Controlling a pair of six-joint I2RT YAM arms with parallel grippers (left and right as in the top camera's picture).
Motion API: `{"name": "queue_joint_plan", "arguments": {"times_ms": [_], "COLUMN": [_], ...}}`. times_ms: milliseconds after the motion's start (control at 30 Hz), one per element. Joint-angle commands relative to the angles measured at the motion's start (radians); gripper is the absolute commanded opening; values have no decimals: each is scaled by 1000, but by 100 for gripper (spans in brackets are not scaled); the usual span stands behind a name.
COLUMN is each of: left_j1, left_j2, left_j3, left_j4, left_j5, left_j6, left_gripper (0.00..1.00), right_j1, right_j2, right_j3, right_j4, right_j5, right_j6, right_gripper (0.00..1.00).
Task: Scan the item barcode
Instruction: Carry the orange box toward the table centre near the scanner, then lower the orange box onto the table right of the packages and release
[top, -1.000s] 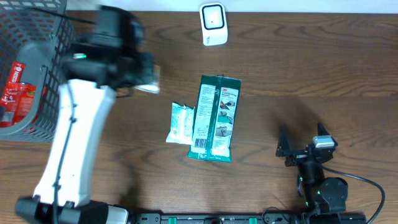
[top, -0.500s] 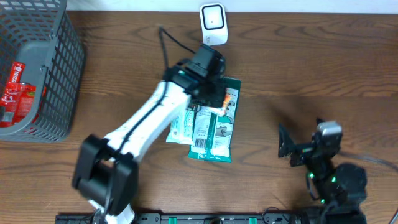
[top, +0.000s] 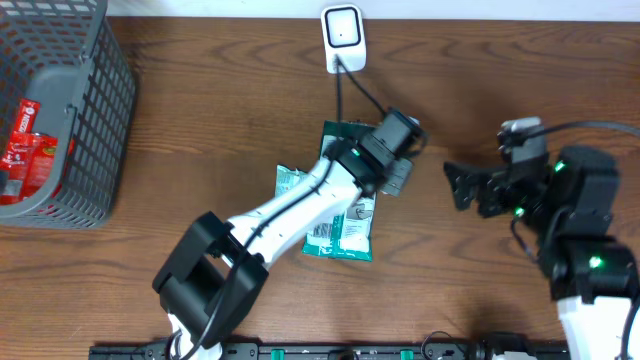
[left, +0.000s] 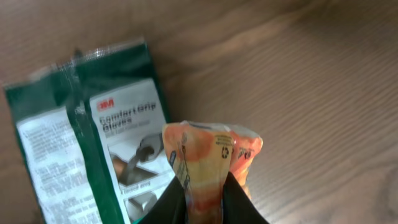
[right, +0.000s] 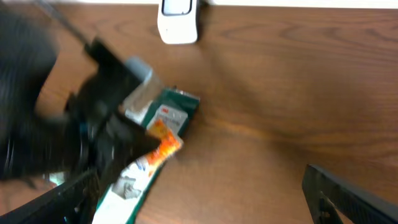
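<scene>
Evidently the left gripper is pinching the orange packet aloft, probably to lay it on the table, while the right gripper is hovering wide open, empty.

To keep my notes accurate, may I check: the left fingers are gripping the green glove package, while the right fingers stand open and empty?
Not quite. The left fingers grip an orange packet, not the green glove package, which lies beneath it, as the left wrist view shows. The right fingers do stand open and empty.
</scene>
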Motion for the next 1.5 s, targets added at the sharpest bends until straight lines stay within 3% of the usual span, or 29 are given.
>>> {"name": "queue_joint_plan", "arguments": {"times_ms": [0, 233, 367, 667, 900, 1100, 1467], "left_j1": [-45, -99, -116, -158, -201, -207, -207], "left_j2": [16, 103, 170, 215, 215, 211, 156], "left_j3": [5, 5, 5, 5, 5, 5, 6], "left_j4": [40, 118, 182, 218, 210, 210, 202], "left_j5": [-174, -244, -270, -367, -366, -366, -365], "left_j6": [98, 177, 299, 415, 417, 417, 404], "left_gripper": [7, 7, 8, 8, 41, 57, 59], "right_j1": [-176, -580, -702, -734, -734, -734, -734], "right_j2": [41, 156, 265, 428, 446, 446, 446], "right_j3": [66, 67, 66, 66, 66, 66, 66], "right_j4": [22, 113, 109, 107, 105, 105, 105], "right_j5": [-311, -721, -753, -755, -755, -755, -755], "right_j6": [-27, -11, -11, 61, 108, 113, 113], "right_gripper": [99, 99, 99, 99, 99, 99, 99]}}
